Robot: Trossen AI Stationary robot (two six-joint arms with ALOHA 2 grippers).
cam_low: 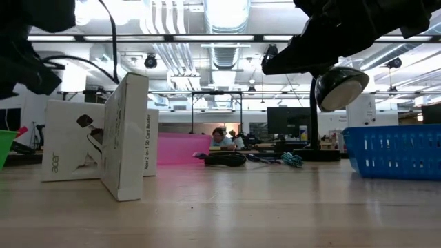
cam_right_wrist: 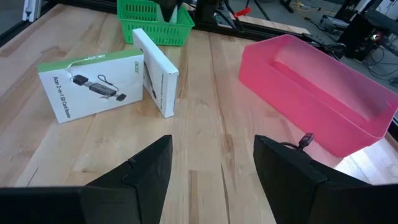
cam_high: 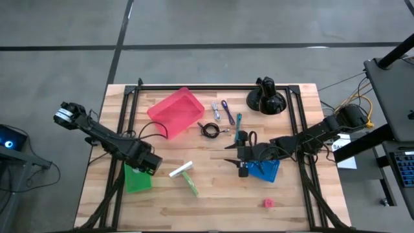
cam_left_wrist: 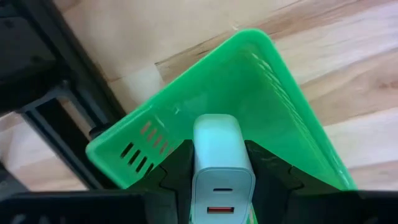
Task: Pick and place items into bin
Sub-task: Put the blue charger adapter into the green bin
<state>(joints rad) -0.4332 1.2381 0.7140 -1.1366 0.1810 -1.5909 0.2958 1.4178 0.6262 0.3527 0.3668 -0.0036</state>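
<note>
Overhead, my left gripper was clamped on a white charger, poised above the green bin at the table's left. My right gripper hung with fingers apart, empty, near the blue bin.

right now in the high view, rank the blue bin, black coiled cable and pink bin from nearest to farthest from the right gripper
1. Blue slotted plastic bin: directly beside the right gripper, on its near-edge side.
2. Black coiled cable: mid-table, toward the far edge.
3. Pink plastic bin: farthest, beyond the cable toward the far left.
</note>
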